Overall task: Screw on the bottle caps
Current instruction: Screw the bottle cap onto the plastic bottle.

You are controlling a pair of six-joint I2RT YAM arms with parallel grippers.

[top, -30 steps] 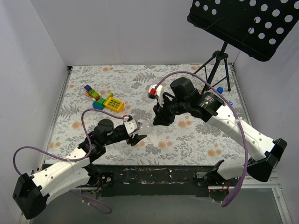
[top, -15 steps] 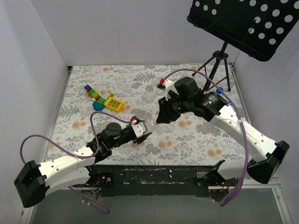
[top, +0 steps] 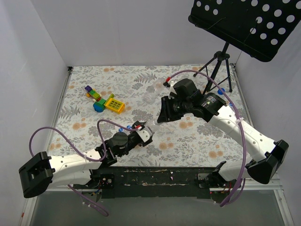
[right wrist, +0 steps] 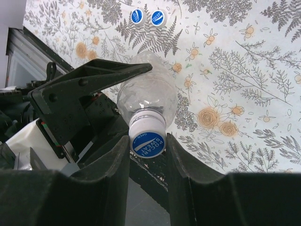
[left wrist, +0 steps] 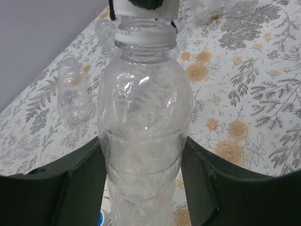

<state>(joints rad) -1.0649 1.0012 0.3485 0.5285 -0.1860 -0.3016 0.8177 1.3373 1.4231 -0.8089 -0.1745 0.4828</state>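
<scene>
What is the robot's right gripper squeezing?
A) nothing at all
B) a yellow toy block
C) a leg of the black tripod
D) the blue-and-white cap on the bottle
D: in the right wrist view, the right gripper is shut on the blue-and-white cap, which sits on the neck of the clear bottle.

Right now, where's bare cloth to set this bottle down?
Free: floral cloth between colourful toy blocks and left arm; also near edge between both arms. Crowded: mid-table, around held clear plastic bottle, two loose blue caps, spare bottles.
</scene>
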